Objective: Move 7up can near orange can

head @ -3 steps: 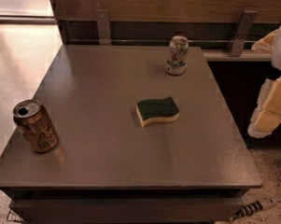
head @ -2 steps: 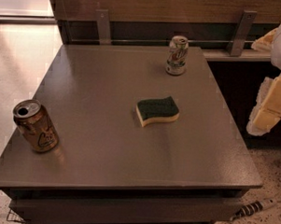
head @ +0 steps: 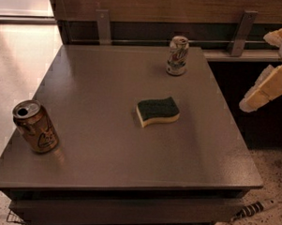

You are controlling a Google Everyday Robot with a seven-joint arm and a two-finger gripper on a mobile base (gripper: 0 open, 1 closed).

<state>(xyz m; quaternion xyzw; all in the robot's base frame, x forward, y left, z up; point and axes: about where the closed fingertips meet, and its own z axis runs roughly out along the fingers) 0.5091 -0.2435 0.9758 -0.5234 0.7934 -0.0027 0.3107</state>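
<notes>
So the 7up can point(head: 177, 55) stands upright well behind the sponge point(head: 157, 111), slightly to its right, close to the back edge of the surface point(head: 100, 84). The pincer point(head: 266, 89) is off the surface altogether. It hangs in the air out to the right of the sponge, past the surface's right edge and a little further back than the sponge. That puts it well apart from the 7up can, to the can's right and a bit nearer the front. The pincer is spread wide open, though all I get is a pale cream-yellow block angled down to the left. It isn't touching anything.

The orange can point(head: 36, 127) stands far out to the left of the sponge and a bit nearer the front, near the surface's front left corner. Its top is open and it looks to lean slightly. The two cans are well apart, with the sponge roughly between them.

Labels: the 7up can is whitish with green markings and a small red spot, but I can't read any lettering on it. The orange can has a pale logo patch on its side (no readable words there either). The sponge is dark green on top and yellow underneath, lying flat.

Compared with a moment ago, both cans and the sponge haven't budged. The pincer sits about as high as before and its tip reaches a touch closer to the surface.
</notes>
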